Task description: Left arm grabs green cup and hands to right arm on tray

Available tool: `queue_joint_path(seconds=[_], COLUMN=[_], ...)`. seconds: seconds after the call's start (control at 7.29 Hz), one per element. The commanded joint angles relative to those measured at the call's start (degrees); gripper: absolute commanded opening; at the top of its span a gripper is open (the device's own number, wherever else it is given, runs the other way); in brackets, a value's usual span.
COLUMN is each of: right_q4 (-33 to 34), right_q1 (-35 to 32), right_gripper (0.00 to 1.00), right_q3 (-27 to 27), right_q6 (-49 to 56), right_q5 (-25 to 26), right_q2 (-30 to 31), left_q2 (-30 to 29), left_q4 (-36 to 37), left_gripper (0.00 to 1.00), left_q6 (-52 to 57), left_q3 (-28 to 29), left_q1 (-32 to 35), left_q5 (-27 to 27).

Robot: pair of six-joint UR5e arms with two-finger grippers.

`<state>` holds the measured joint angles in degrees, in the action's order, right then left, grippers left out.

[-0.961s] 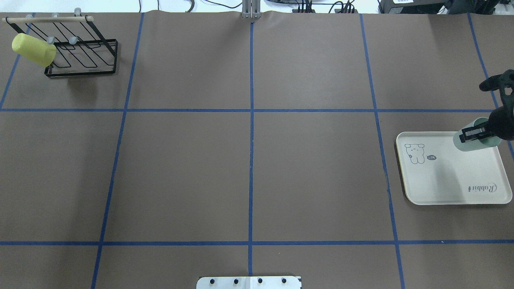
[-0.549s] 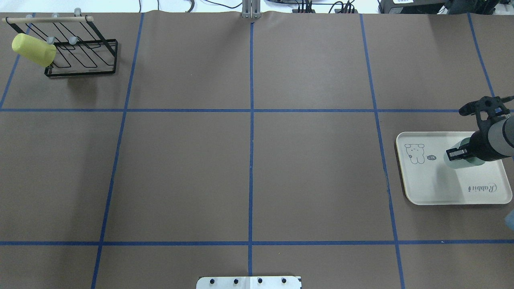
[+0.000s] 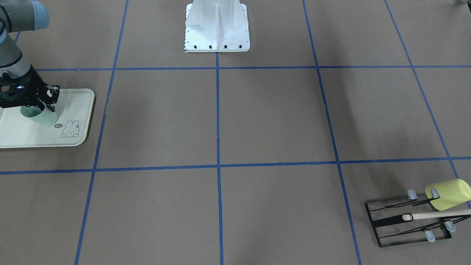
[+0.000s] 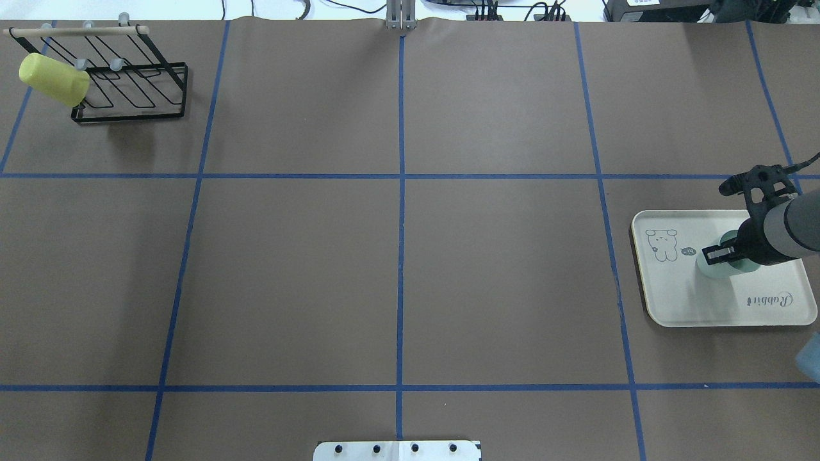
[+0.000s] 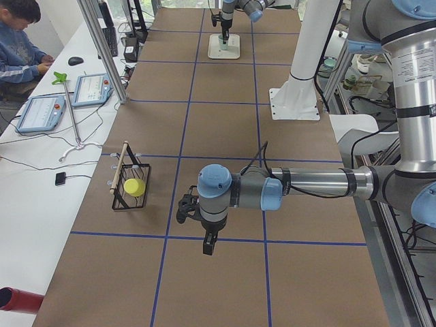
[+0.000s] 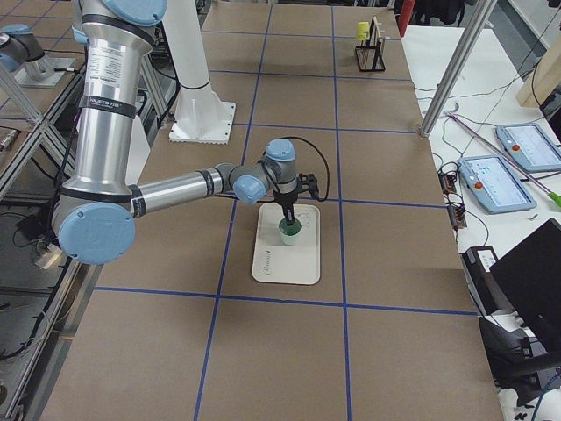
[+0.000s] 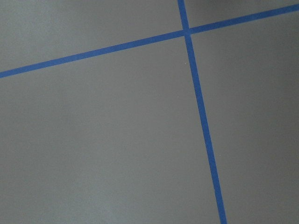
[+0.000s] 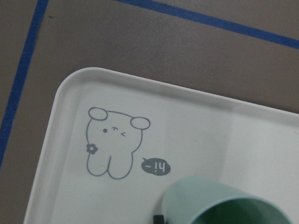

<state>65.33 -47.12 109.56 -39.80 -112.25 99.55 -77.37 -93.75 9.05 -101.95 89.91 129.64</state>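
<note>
The green cup (image 4: 710,269) is a pale mint tumbler, mouth up, low over the middle of the cream tray (image 4: 679,301). My right gripper (image 4: 719,253) is starting to open at its rim from above. The front-facing view shows the cup (image 3: 43,117) under the right gripper (image 3: 36,106) on the tray (image 3: 75,103). The right wrist view shows the cup's rim (image 8: 224,205) beside the tray's bunny drawing (image 8: 114,142). I cannot tell whether the cup touches the tray. My left gripper (image 5: 208,246) shows only in the exterior left view, over bare table; I cannot tell its state.
A yellow-green cup (image 4: 54,79) hangs on a black wire rack (image 4: 138,96) at the far left corner. The robot's white base plate (image 4: 397,450) is at the near middle edge. Blue tape lines grid the brown table.
My right gripper has carried the green cup from the tray's far right edge toward its middle and lower. The cup has stayed about upright.
</note>
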Motion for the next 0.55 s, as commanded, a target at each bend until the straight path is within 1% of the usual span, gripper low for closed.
queue_joint_path(seconds=[0.0, 0.14, 0.27, 0.41], right_q4=[-2.1, -1.4, 0.3, 3.2], right_q1=[-0.1, -3.0, -6.1, -9.4], right_gripper=[0.99, 0.99, 1.0, 1.0], right_q3=[0.8, 1.1, 1.5, 2.7], right_q6=[0.3, 1.0, 2.9, 8.5], right_q5=[0.4, -1.2, -4.4, -5.0], right_q2=[-0.5, -1.2, -1.2, -1.1], left_q2=[-0.1, -0.1, 0.0, 0.0], left_q4=[0.0, 0.0, 0.0, 0.0], left_gripper=[1.0, 1.0, 1.0, 1.0], left_q6=[0.0, 0.0, 0.0, 0.1], left_q3=[0.1, 0.1, 0.1, 0.1], left_q1=[0.0, 0.0, 0.0, 0.0], left_q5=[0.0, 0.0, 0.0, 0.0])
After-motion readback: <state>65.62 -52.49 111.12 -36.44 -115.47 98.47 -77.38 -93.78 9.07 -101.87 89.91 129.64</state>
